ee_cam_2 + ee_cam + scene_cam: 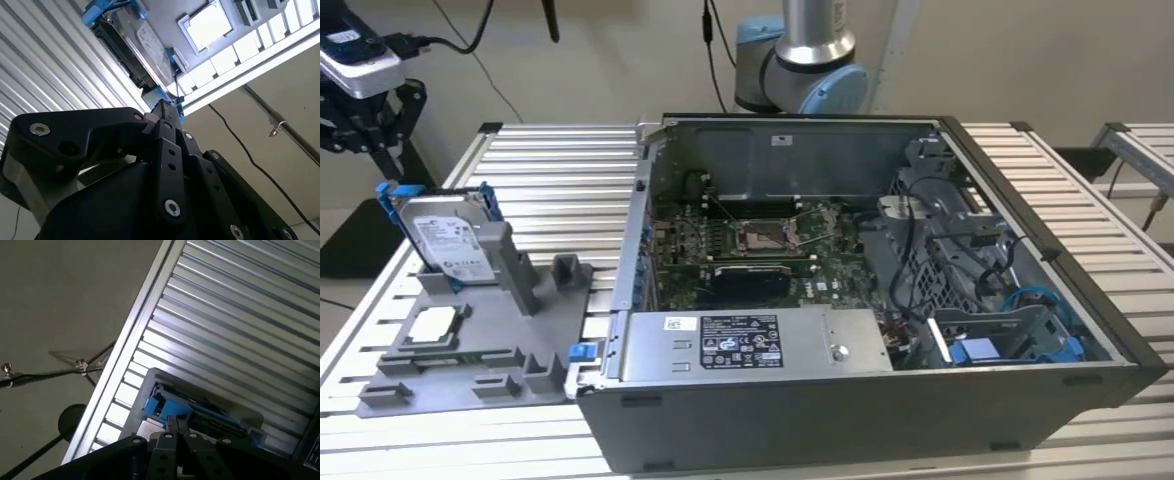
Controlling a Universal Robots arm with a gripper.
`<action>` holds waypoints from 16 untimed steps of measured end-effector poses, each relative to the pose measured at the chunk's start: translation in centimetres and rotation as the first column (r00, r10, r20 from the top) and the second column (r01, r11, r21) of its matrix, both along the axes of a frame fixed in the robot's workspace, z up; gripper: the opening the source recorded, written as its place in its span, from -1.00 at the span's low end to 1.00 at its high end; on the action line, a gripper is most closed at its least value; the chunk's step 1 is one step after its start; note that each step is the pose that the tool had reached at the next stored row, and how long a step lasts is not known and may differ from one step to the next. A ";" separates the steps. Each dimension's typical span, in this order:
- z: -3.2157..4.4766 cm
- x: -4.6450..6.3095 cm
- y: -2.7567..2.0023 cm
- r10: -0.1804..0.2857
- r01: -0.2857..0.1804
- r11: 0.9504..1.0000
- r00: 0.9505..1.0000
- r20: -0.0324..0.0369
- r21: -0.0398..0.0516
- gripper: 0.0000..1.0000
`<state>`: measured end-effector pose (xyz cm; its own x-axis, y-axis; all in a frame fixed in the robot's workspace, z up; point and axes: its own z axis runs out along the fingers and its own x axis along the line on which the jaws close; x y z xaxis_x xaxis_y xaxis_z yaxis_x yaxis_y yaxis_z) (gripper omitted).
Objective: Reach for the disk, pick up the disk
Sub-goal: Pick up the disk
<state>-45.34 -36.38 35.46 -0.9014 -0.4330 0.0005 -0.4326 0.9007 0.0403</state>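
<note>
The disk (447, 235), silver with a white label and a bright blue frame, stands on edge in a slot of the grey holder (520, 330) at the exterior view's left. My gripper (374, 140) hangs above and slightly behind it near the table's corner, apart from the disk, fingers shut with nothing between them. In the second wrist view the fingertips (164, 107) point toward the disk (135, 45). In the first wrist view the gripper (177, 424) sits just over the disk's blue-framed top edge (165, 407).
A small square processor chip (430, 327) lies on the grey holder in front of the disk. An open computer case (854, 300) takes up the middle and the exterior view's right of the slatted metal table (560, 170). The arm's base (801, 60) stands behind the case.
</note>
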 end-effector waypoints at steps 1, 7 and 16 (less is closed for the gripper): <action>0.00 0.0 0.00 0.017 -0.017 1.000 1.000 0.000 0.000 -1.00; 0.00 0.0 0.00 0.123 -0.123 0.992 0.992 0.000 0.000 -1.00; 0.00 0.0 0.00 0.283 -0.283 0.959 0.959 0.001 0.000 -1.00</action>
